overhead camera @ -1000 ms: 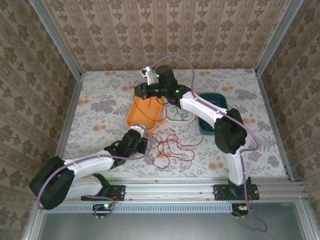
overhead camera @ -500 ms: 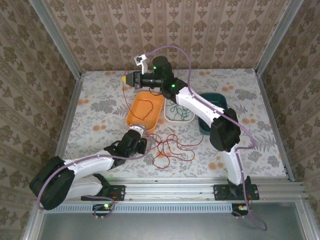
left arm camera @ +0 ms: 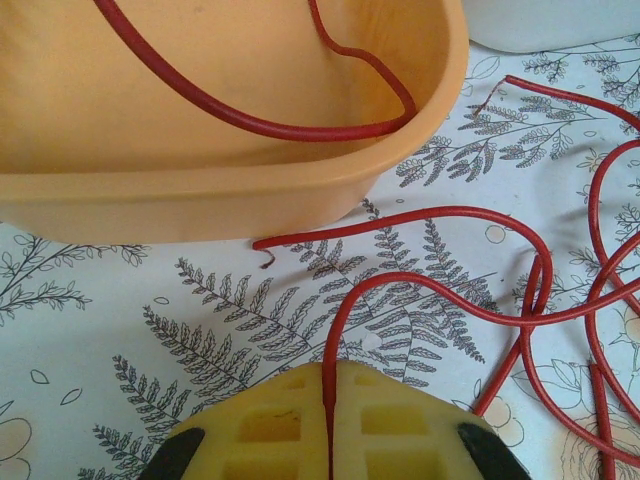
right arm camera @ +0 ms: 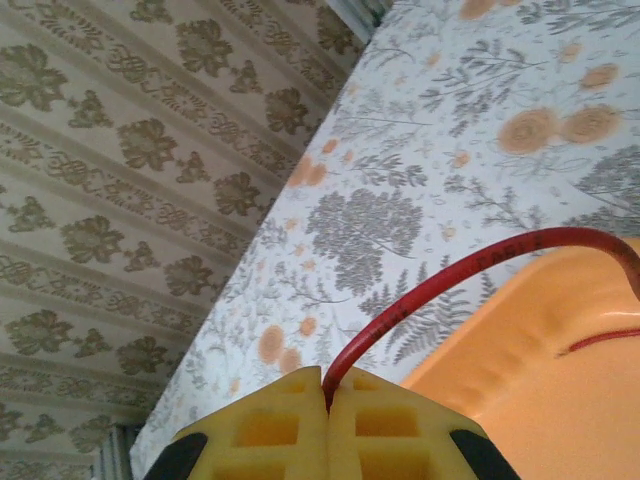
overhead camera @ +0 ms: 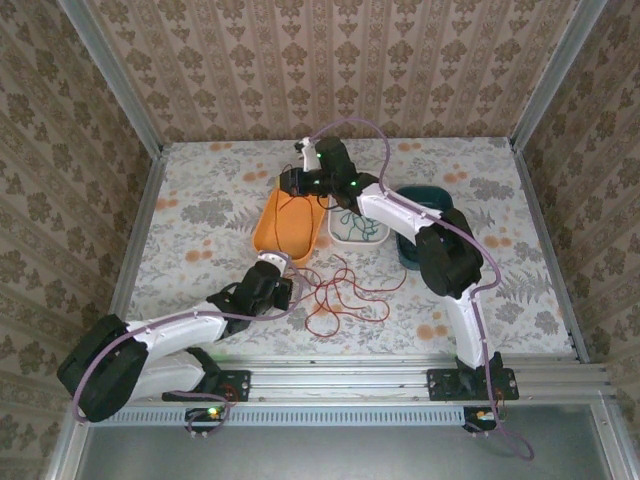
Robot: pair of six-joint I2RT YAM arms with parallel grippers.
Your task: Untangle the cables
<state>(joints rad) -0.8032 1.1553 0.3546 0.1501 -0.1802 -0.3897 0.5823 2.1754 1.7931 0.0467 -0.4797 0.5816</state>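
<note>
- Dark marks along the thin red cable [right arm camera: 560,238], too blurred to read.
- Left gripper [left arm camera: 330,380] clenched on a red strand [left arm camera: 450,210] beside the oval orange plastic tray [left arm camera: 200,200].
- Right gripper [right arm camera: 325,385] pinching red cable above that tray.
- From above: loose red tangle [overhead camera: 345,295] on floral table [overhead camera: 200,215], thin green cable [overhead camera: 362,224] in small white tray [overhead camera: 383,238].

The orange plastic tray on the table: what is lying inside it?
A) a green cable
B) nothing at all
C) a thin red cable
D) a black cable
C: the left wrist view shows a thin red cable curving along the inside of the orange plastic tray, with no other colour showing there.
</note>
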